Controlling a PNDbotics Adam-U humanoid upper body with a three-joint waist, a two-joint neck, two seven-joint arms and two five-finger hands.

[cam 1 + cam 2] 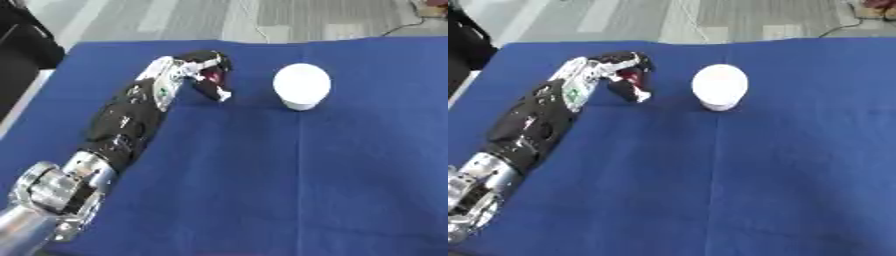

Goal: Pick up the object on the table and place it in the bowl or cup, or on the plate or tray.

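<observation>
Fingers (pixel 213 89) of the left hand (pixel 197 70) are curled down and inward around a small dark red object (pixel 213 76), which sits tucked under the palm, so it looks pinched there. Can't really make out what the thing is, just a little reddish blob mostly hidden by the black fingers, and I can't tell if it's touching the cloth or lifted off it. It's up toward 11 o'clock on the bench (pixel 332 180).

Just beside it, over at about 3 o'clock from the hand, there's a white bowl (pixel 302 86), standing upright, round pale top, apart from the fingertips with a strip of blue cloth between them. Nothing sits in that gap, so the way across is bare cloth.

From the hand the left arm (pixel 122 127) runs back down toward 7 o'clock, black shell with a silver joint near the lower left corner. Bench is covered in a blue cloth with a faint crease running down the middle. Grey floor (pixel 219 17) past the far edge, with a cable (pixel 407 27) lying at 1 o'clock.
</observation>
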